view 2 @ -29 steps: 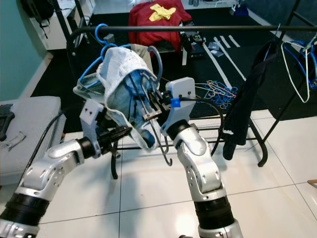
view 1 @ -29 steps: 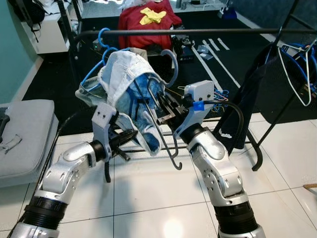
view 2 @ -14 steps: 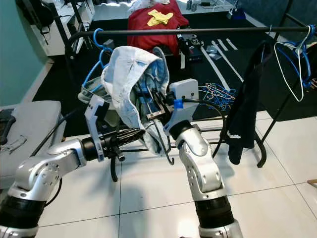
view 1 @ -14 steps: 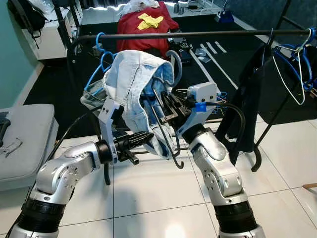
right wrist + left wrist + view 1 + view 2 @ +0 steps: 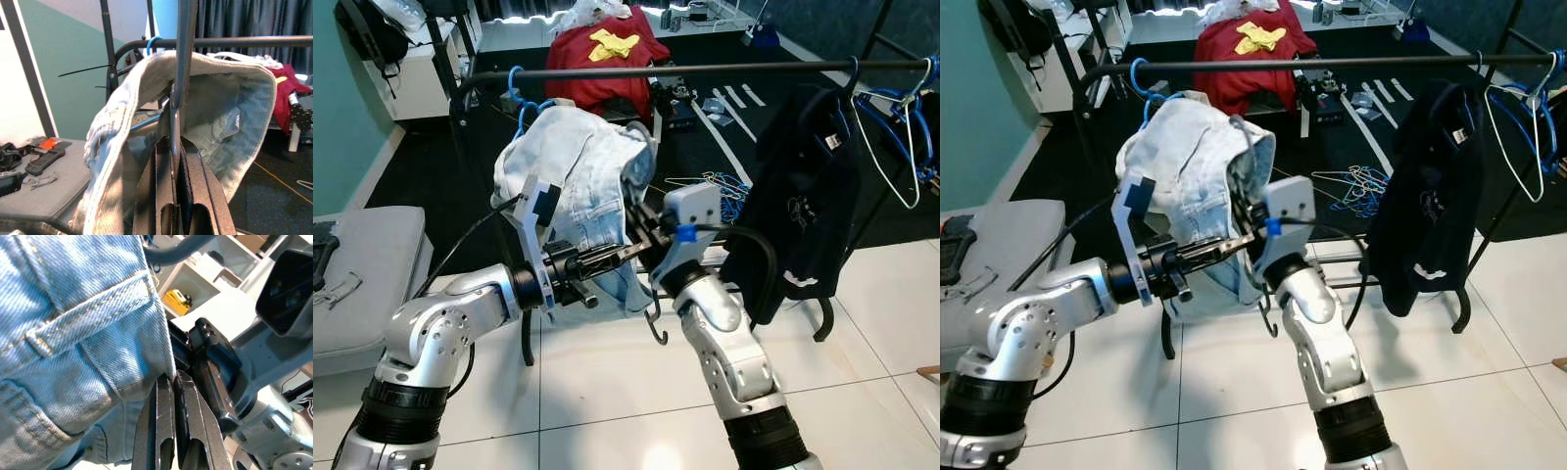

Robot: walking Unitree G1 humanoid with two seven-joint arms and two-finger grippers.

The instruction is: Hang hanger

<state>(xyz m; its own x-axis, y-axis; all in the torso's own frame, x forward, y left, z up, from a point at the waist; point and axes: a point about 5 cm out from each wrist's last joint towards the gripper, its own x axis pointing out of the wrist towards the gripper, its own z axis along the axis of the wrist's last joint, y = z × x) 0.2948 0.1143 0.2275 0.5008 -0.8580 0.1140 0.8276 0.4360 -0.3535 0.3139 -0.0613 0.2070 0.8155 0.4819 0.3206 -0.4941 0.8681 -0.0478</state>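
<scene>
Change since a second ago: I see the denim shorts (image 5: 576, 186) now spread wider behind both grippers, hiding the wire I could see earlier; the dark garment (image 5: 800, 211) hangs fuller and nearer my right arm, though the camera has shifted too.
Left gripper (image 5: 173, 382): fingers pressed together at the waistband edge of the shorts, tips meeting my right gripper; I cannot tell whether cloth is pinched between them.
Right gripper (image 5: 174, 147): fingers closed on the grey wire of the hanger (image 5: 182, 58), which rises through the shorts' waistband.
Hanger: held below the rail, not on it; a hook (image 5: 656, 328) dangles under my right wrist.
Rail (image 5: 705, 70): black bar across, above and beyond the shorts; bare stretch between the blue hanger (image 5: 516, 82) at its left end and the dark garment.
Room to move: white tiled floor (image 5: 607, 382) under both arms; grey cushion (image 5: 362, 264) at my left.
Far right: white and blue hangers (image 5: 891, 147) on the rail.
Far back: red cloth (image 5: 607, 49) with a yellow piece on top.
</scene>
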